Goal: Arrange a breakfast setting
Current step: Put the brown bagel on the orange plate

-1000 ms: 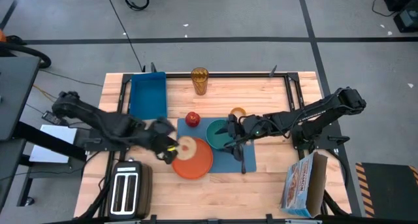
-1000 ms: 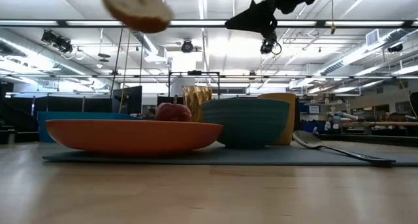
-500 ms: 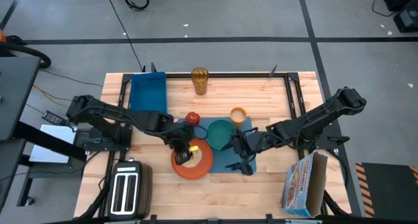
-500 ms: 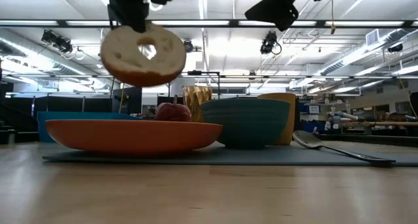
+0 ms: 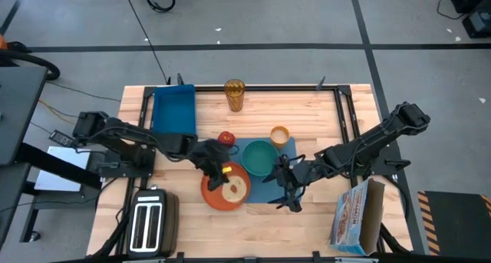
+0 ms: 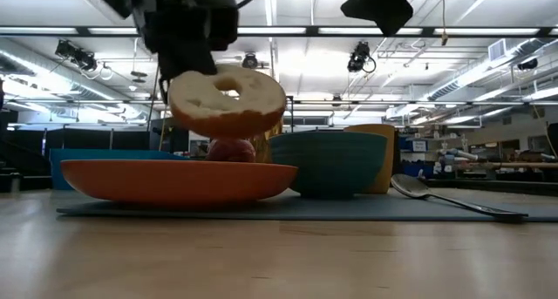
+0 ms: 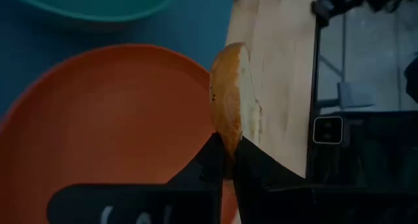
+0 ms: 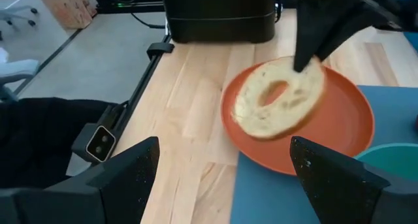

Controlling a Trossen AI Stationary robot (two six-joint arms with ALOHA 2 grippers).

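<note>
Pinching bagel (image 6: 227, 101), left claw (image 5: 219, 173) above plate (image 6: 174, 179), seemingly not touching

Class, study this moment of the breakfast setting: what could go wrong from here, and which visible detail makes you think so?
The left end effector pinches the bagel only by its edge, above the orange plate; it might slip or land crooked. Released tilted, it could roll toward the apple or teal bowl.

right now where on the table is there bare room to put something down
Bare wood lies along the near edge between the toaster and the cereal box, and at the far right behind the cup. The placemat is crowded: plate, bowl, both end effectors.
</note>
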